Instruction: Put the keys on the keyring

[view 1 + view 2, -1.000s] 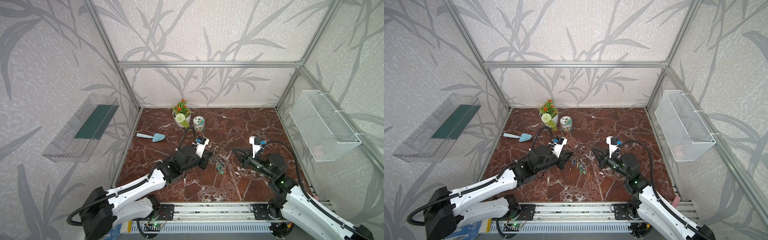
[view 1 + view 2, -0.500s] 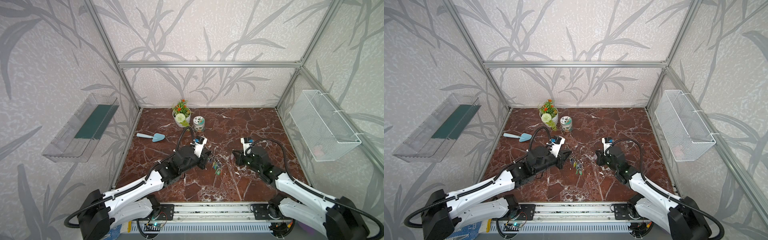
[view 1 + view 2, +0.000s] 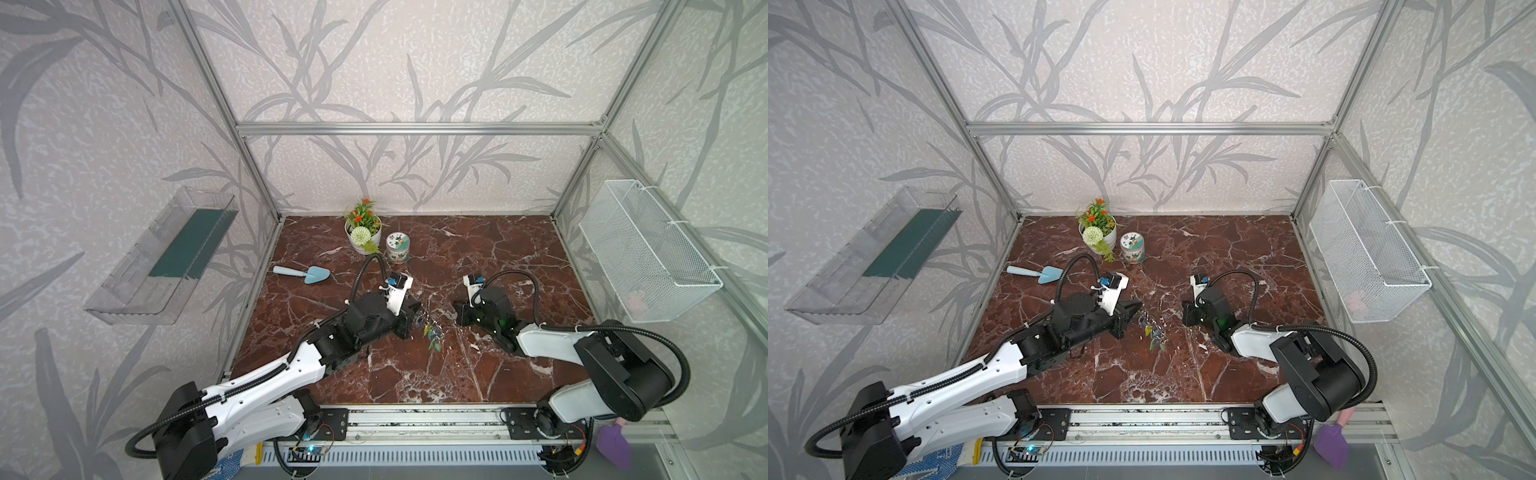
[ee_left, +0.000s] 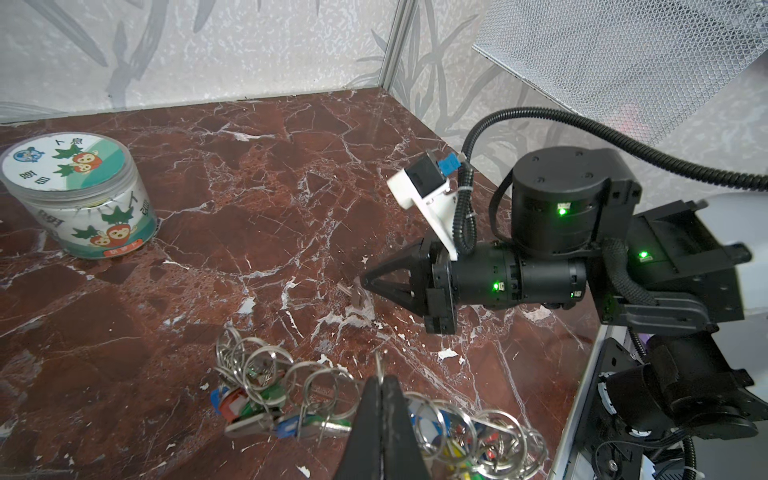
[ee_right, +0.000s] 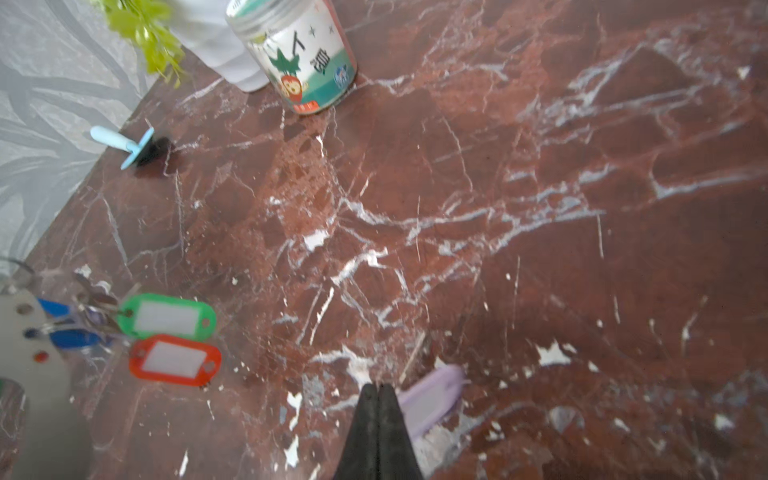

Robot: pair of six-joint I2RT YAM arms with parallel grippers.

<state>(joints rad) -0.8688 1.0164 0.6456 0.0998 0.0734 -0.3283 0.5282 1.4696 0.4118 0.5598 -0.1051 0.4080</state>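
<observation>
— Starting with the left gripper [image 4: 380, 381]?
— Clamped fully shut on the thin plate edge of the keyring [image 3: 1152, 330], with rings [image 4: 266, 370] and coloured tags [image 4: 245, 409] trailing onto the table [image 3: 498, 249]. No real shift there against a second ago.

— Further right, the keys [image 4: 353, 296]?
— Held in the right gripper's tips, off the marble, near the bunch but apart from it. Not threaded on yet. Lilac tag [image 5: 432, 400] just beside the black tips.

— And the right gripper [image 5: 378, 390]?
— Biggest change. Already low near the bunch a second ago, now with its arm folded in, tip just over the tabletop. Pinched shut, with the lilac-tagged key between the jaws.

— Meaning for the task?
— Probably lining up the held key with the keyring. Looks like needing to stay closed on the key and bring it to the keyring. Early yet, with the threading itself not begun.
</observation>
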